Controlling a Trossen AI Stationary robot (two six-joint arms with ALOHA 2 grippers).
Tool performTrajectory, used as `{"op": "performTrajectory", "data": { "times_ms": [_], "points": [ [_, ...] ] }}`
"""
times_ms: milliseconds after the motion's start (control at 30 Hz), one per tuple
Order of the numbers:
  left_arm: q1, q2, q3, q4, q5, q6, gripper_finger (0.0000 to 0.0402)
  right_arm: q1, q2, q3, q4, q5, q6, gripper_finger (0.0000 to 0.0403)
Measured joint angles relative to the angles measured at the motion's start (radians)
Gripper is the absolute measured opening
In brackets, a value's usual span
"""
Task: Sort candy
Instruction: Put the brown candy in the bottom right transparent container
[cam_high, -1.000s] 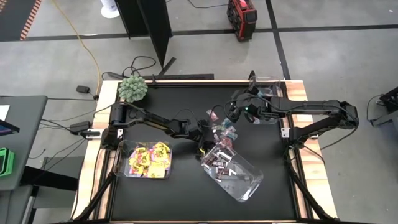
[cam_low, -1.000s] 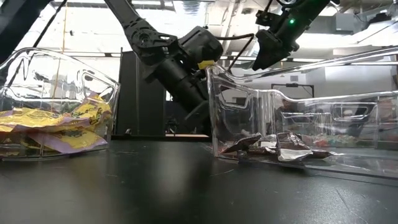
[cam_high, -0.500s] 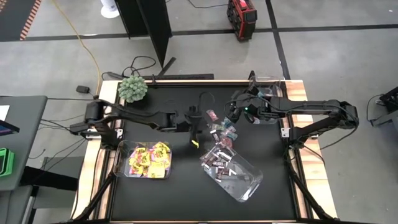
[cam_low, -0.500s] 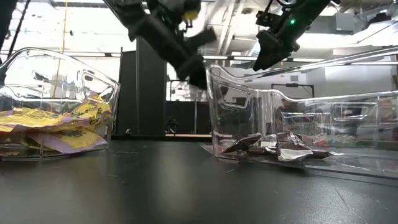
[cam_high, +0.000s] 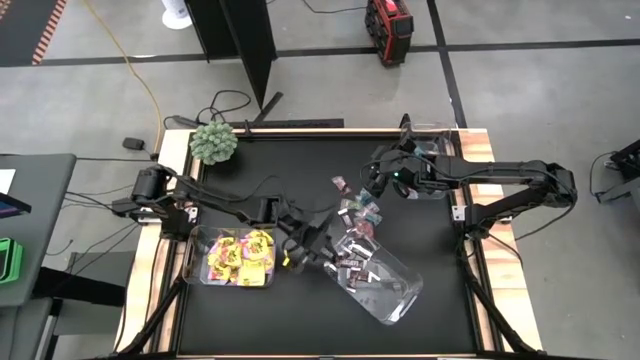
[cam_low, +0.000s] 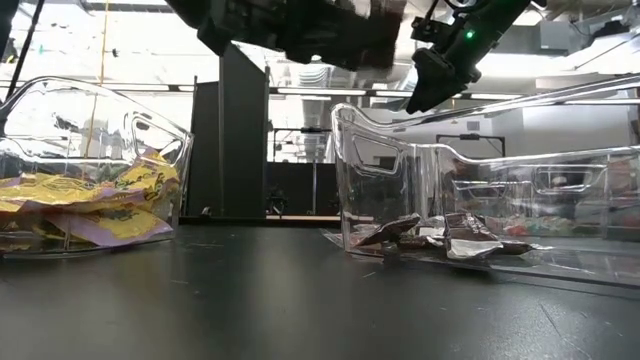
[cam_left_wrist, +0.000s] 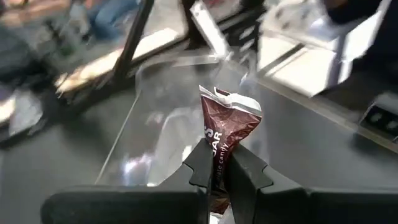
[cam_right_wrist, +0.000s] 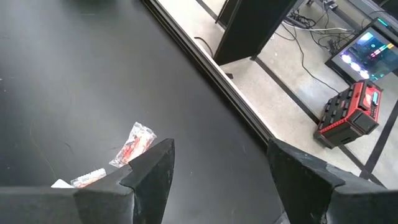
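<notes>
The black worktop (cam_high: 300, 160) sits on grey concrete floor (cam_high: 520, 90). The left gripper (cam_left_wrist: 217, 167) pinches a brown candy bar (cam_left_wrist: 224, 124) in its fingers above a clear bin (cam_high: 385, 285). The right gripper (cam_right_wrist: 214, 165) hovers with its fingers spread and empty.

bins (cam_high: 238, 258) crowd front (probably); another bin rear right

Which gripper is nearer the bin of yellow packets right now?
Left. The left gripper hovers just beside the yellow-packet bin, clamping a brown mini bar. The right gripper hangs open, farther away.

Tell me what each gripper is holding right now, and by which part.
The left gripper pinches a dark brown mini bar by its lower end. The right gripper is open, empty.
</notes>
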Motion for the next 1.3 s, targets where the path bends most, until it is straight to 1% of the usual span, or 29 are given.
{"op": "performTrajectory", "data": {
  "times_ms": [100,200,267,300,333,367,467,500,533,567,700,767,800,833,933,1033,1067,1133,1300],
  "points": [
    [-0.011,0.012,0.001,0.017,0.052,-0.011,0.0021,0.003,0.0,0.0,0.004,0.0,0.001,0.0274],
    [-0.011,0.027,0.002,0.034,0.051,-0.019,0.0021,0.007,0.0,0.0,0.004,0.0,0.0,0.0274],
    [-0.011,0.028,0.0,0.066,0.019,-0.04,0.0021,0.011,0.0,0.0,0.007,0.0,0.001,0.0274],
    [-0.01,0.026,0.001,0.085,0.029,-0.048,0.0021,0.014,0.0,0.0,0.007,0.0,0.0,0.0274],
    [-0.009,0.024,0.001,0.103,0.07,-0.049,0.0021,0.014,0.0,0.0,0.007,0.0,0.0,0.0274],
    [-0.009,0.024,0.001,0.134,0.145,-0.051,0.0021,0.014,0.0,0.0,0.007,0.0,0.0,0.0274],
    [0.001,0.026,0.001,0.251,0.421,-0.079,0.0021,0.014,0.0,0.0,0.007,0.0,0.0,0.0274],
    [0.003,0.024,0.001,0.287,0.491,-0.086,0.0021,0.014,0.0,0.0,0.005,0.0,0.0,0.0274],
    [0.008,0.023,0.003,0.309,0.535,-0.093,0.0021,0.014,0.0,0.0,0.003,0.0,0.0,0.0274],
    [0.011,0.022,0.003,0.324,0.554,-0.099,0.0021,0.015,0.0,0.0,0.003,0.0,0.0,0.0274],
    [0.022,0.026,0.003,0.328,0.566,-0.121,0.0021,0.02,0.0,0.0,0.002,0.0,-0.008,0.0274],
    [0.025,0.024,0.003,0.317,0.546,-0.129,0.0021,0.02,0.0,0.0,0.001,0.0,-0.008,0.0274],
    [0.025,0.024,0.003,0.307,0.497,-0.139,0.0021,0.02,0.0,0.0,0.001,0.0,-0.008,0.0274],
    [0.024,0.024,0.003,0.294,0.42,-0.154,0.0021,0.02,0.0,0.0,0.001,0.0,-0.009,0.0274],
    [0.024,0.024,0.003,0.216,0.147,-0.172,0.0027,0.019,0.0,0.0,0.001,0.0,-0.011,0.0274],
    [0.017,0.024,0.003,0.096,-0.046,-0.131,0.0041,0.019,0.0,0.0,0.001,0.0,-0.011,0.0274],
    [0.014,0.025,0.003,0.063,-0.084,-0.129,0.005,0.019,0.0,0.0,0.001,0.0,-0.01,0.0274],
    [0.012,0.025,0.002,0.04,-0.097,-0.141,0.0072,0.019,0.0,0.0,0.005,0.0,-0.01,0.0274],
    [0.009,0.025,0.002,0.05,-0.044,-0.192,0.0143,0.017,0.0,0.0,0.009,0.0,-0.01,0.0274]
  ]
}}
